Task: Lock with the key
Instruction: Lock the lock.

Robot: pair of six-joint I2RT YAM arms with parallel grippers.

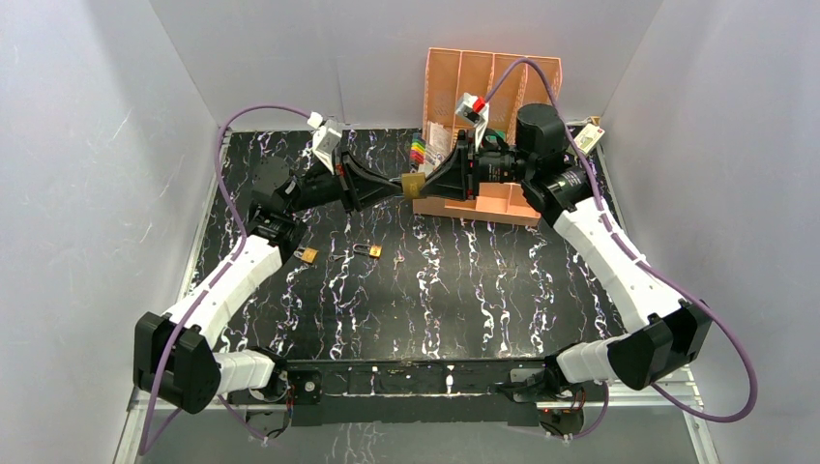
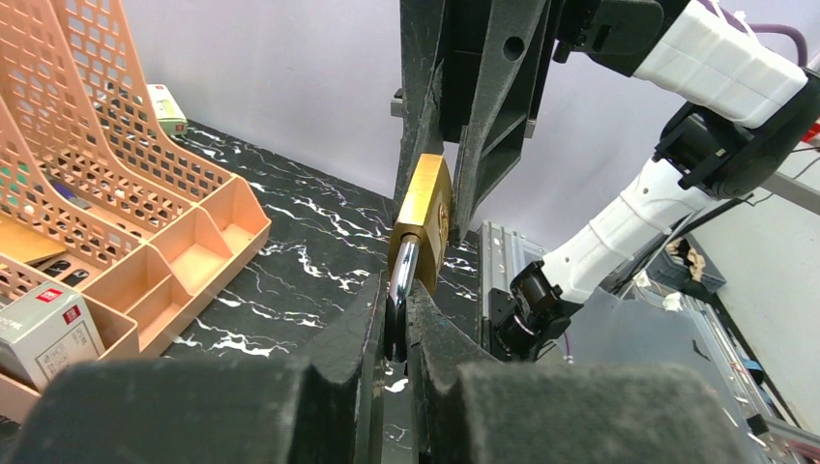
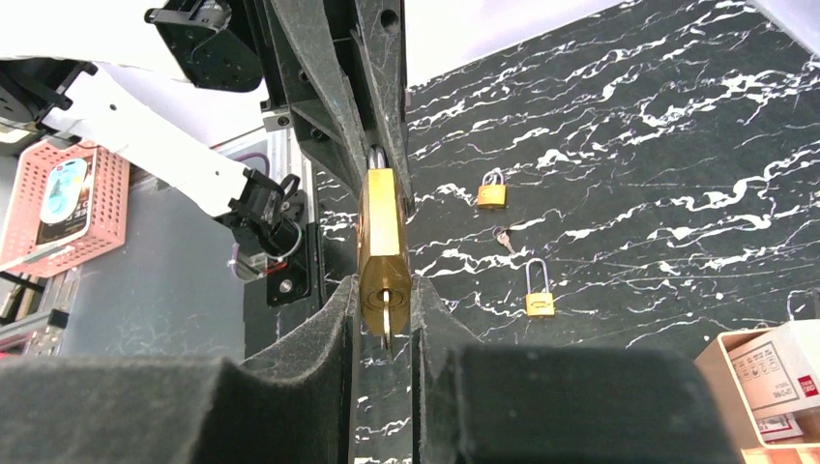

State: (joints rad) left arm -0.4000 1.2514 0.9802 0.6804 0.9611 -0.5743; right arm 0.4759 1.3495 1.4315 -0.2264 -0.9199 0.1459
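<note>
A brass padlock [image 1: 413, 184] hangs in the air between both grippers, above the back middle of the table. My left gripper [image 1: 398, 186] is shut on its steel shackle [image 2: 403, 280]; the brass body [image 2: 425, 217] stands just beyond my fingertips. My right gripper [image 1: 425, 184] is shut on the sides of the padlock's body [image 3: 379, 232] at the keyhole end. A key [image 3: 385, 324] sits in the keyhole and sticks out edge-on between my right fingers. The two grippers face each other tip to tip.
An orange desk organizer [image 1: 483, 87] with a tray [image 2: 193, 261] stands at the back, right behind the grippers. Two small padlocks [image 1: 308, 255] [image 1: 372, 250] lie on the black marble table [image 1: 435, 300], with a loose key [image 3: 503, 237] between them.
</note>
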